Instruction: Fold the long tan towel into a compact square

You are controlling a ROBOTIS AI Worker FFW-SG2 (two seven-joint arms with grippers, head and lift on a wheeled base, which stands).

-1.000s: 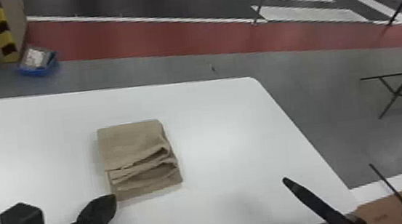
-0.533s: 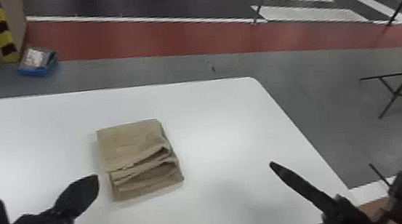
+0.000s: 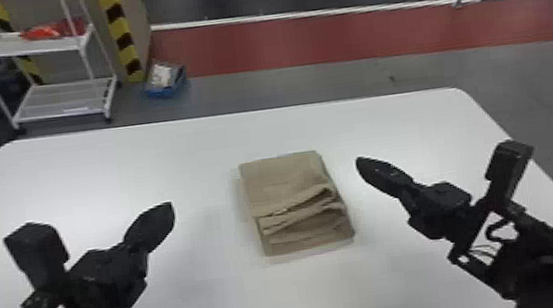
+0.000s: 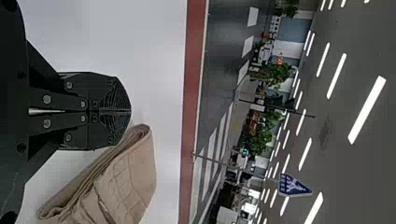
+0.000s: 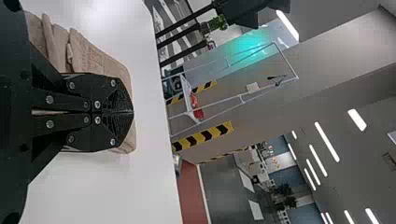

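In the head view the tan towel [image 3: 289, 179] lies folded into a thick, nearly square stack on the table, its front half showing uneven layered folds. My left gripper [image 3: 167, 212] is shut, to the left of the towel and apart from it. My right gripper [image 3: 362, 163], also shut, stands a short way right of the towel. In the left wrist view the left gripper [image 4: 128, 111] has its fingers together, with the towel [image 4: 130, 182] beyond. The right wrist view has the right gripper [image 5: 130, 113] closed on nothing, partly covering the towel [image 5: 100, 63].
The white table [image 3: 139, 152] surrounds the towel, with its far edge beyond. Past that edge stand a white rack [image 3: 64, 99] and a blue bin [image 3: 166, 86] on the floor.
The head view has turned toward the left and the table sits differently in it. Both arms now reach farther into view on either side of the towel, which keeps its folded shape.
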